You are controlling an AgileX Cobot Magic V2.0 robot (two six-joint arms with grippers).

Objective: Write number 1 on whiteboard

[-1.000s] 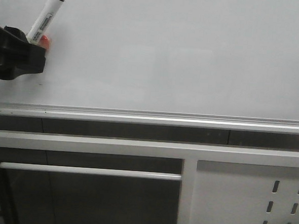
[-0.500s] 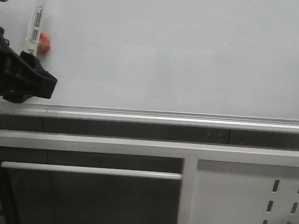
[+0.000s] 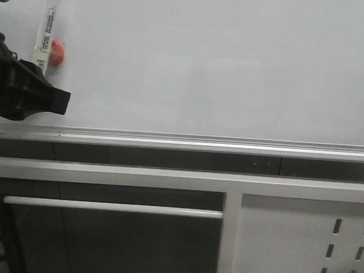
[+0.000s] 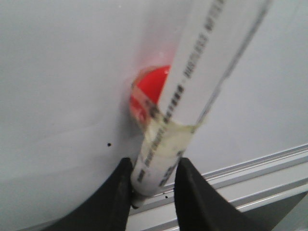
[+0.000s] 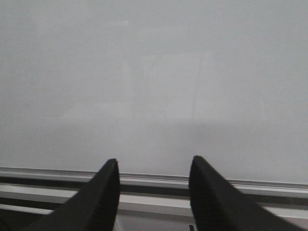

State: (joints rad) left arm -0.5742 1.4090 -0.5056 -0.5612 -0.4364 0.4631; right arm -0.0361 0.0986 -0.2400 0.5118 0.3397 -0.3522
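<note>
here the left end effector [image 4: 153, 185] clamps a marker [image 4: 192, 96] against the blank whiteboard [image 3: 223, 65]; right end effector [image 5: 153, 180] apart.

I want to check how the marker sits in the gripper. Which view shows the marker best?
The left wrist view: the marker fills the frame, clamped between the left gripper fingers. The front view shows it small at the left edge, upright against the whiteboard. The right wrist view shows none of it.
</note>
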